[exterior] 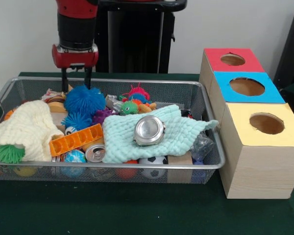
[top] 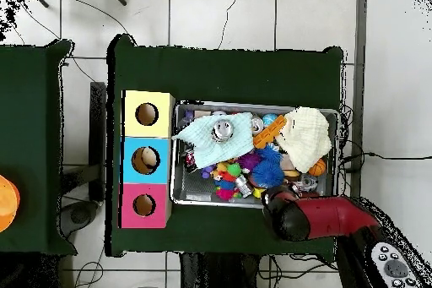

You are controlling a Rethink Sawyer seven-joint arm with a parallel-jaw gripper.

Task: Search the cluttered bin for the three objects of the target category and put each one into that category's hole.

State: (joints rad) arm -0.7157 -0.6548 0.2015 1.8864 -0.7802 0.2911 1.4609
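Observation:
The wire mesh bin (exterior: 137, 166) is full of mixed toys and cloths; it also shows in the overhead view (top: 175, 158). My gripper (exterior: 76, 87) hangs open and empty over the bin's far left edge, just above and behind a large blue spiky ball (exterior: 84, 99). In the overhead view only my arm's end (top: 285, 209) shows, at the bin's lower rim. The hole (exterior: 267, 123) in the pale yellow top of the wood box stands right of the bin, and shows in the overhead view (top: 147, 114). It is unobstructed.
A mint cloth (exterior: 152, 134) carries a round silver tin (exterior: 149, 130). A cream cloth (exterior: 24, 128), green spiky ball (exterior: 10, 153), orange tray (exterior: 76, 139), can (exterior: 94, 153) and soccer ball (exterior: 153, 160) lie nearer. Blue-topped (exterior: 247, 86) and red-topped (exterior: 232, 59) holes sit behind the yellow one.

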